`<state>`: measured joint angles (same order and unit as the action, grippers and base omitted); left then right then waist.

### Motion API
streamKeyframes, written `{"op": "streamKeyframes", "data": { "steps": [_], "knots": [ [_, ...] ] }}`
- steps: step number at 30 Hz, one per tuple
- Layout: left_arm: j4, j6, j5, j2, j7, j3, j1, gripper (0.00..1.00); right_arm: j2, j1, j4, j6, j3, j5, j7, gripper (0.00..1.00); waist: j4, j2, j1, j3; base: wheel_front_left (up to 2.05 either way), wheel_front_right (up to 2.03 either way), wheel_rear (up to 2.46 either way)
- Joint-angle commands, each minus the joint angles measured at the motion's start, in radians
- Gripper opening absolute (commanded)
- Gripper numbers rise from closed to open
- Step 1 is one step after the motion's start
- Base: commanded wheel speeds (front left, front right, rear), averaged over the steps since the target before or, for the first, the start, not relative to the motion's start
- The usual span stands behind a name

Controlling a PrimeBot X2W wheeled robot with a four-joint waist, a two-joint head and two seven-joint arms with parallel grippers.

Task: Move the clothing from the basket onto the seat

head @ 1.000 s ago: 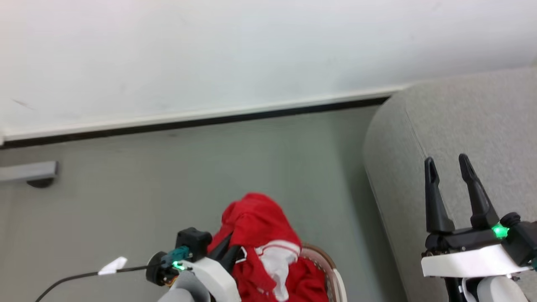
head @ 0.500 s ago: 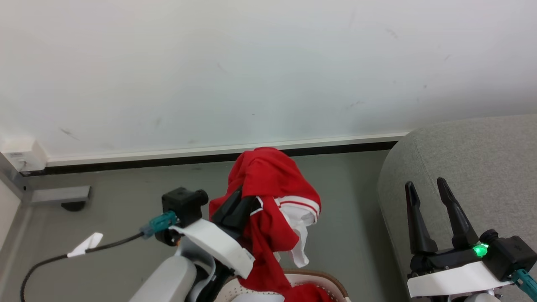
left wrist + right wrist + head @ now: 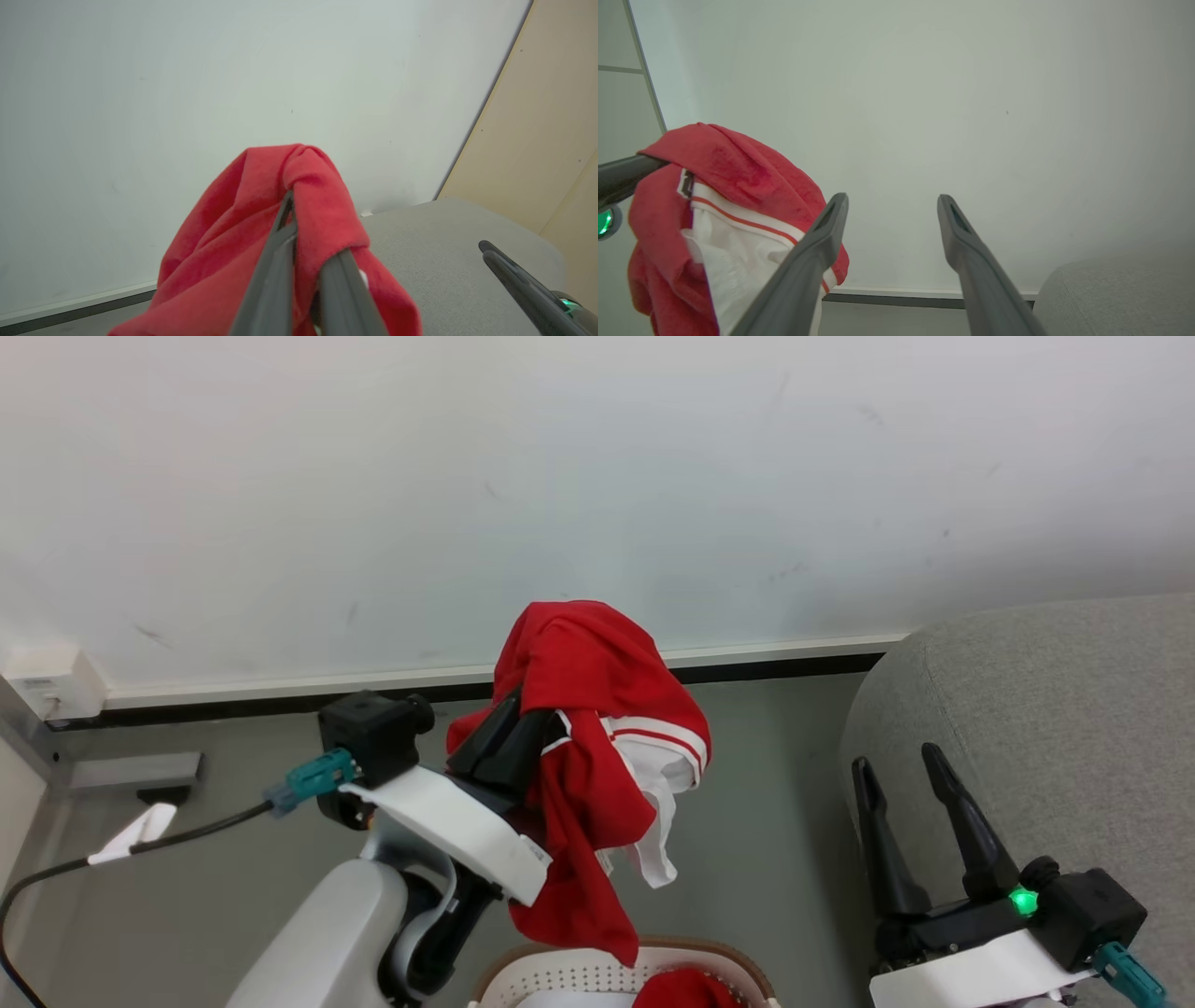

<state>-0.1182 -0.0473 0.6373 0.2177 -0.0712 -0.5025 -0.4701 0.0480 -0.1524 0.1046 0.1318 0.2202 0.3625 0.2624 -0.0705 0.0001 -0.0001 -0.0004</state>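
"gripping the clothing [image 3: 583, 653], your left pincer [image 3: 516, 709] has its jaws pressed together on a red fold; the rest drapes over and below it, white bands showing."

"yes, and the lowest red tip hangs at the rim of the basket [image 3: 597, 973] beneath that pincer; you cannot tell if it touches. a red piece [image 3: 684, 989] lies inside."

"your right pincer [image 3: 895, 756] holds nothing, jaws spread apart."

"the seat [image 3: 1046, 691] lies under and beyond your right pincer, well right of the loaded one."
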Motion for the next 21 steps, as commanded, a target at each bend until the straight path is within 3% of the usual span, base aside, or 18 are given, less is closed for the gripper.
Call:
{"op": "streamKeyframes", "data": {
  "steps": [1, 9, 15, 21],
  "knots": [
    [0.004, 0.002, 0.004, 0.007, 0.002, 0.001, -0.009, 0.0, 0.002, 0.004, -0.002, -0.002, 0.008, -0.005, 0.001, 1.0, 0.0, -0.0001, 0.0001, 0.002, 0.0, 0.0, 0.0],
    [-0.01, 0.0, 0.007, 0.004, -0.004, -0.005, -0.015, 0.0, 0.002, -0.012, 0.027, -0.002, 0.145, 0.009, 0.002, 1.0, 0.004, -0.0001, 0.0001, 0.008, 0.0, 0.0, 0.0],
    [-0.023, -0.011, 0.0, -0.014, -0.005, -0.036, -0.011, 0.0, 0.002, -0.059, 0.117, -0.002, 0.329, 0.093, -0.047, 1.0, 0.027, -0.0001, 0.0001, 0.007, 0.0, 0.0, 0.0],
    [-0.034, -0.022, -0.006, -0.04, 0.005, -0.082, -0.002, 0.0, 0.003, -0.112, 0.221, -0.002, 0.403, 0.092, -0.059, 1.0, 0.066, -0.0001, 0.0001, -0.004, 0.0, 0.0, 0.0]
  ]
}}
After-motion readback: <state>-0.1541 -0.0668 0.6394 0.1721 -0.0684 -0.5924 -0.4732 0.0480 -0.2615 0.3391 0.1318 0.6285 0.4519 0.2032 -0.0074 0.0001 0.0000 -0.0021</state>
